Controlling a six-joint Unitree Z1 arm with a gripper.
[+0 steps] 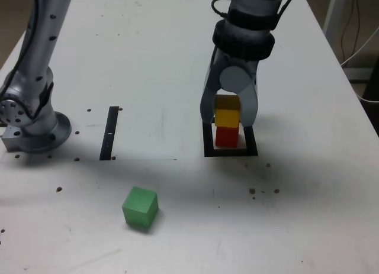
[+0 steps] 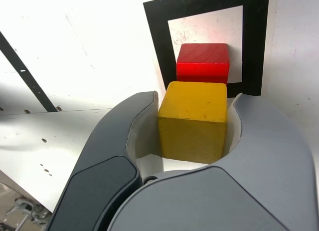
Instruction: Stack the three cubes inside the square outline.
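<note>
Tool (image 1: 228, 117): clamped on yellow cube (image 2: 193, 121). Red cube (image 2: 203, 62): directly beneath, inside square outline (image 2: 154, 36). Green cube (image 1: 140, 208): well apart on table (image 1: 177, 61).

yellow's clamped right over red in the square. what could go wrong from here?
1. In the wrist view the yellow cube looks offset from the red cube; released like that, it may land crooked or slide off.
2. The gripper straddles the stack closely, so opening or lifting could nudge red off the square outline.
3. The green cube still lies far off, so another trip could topple the stack.
</note>
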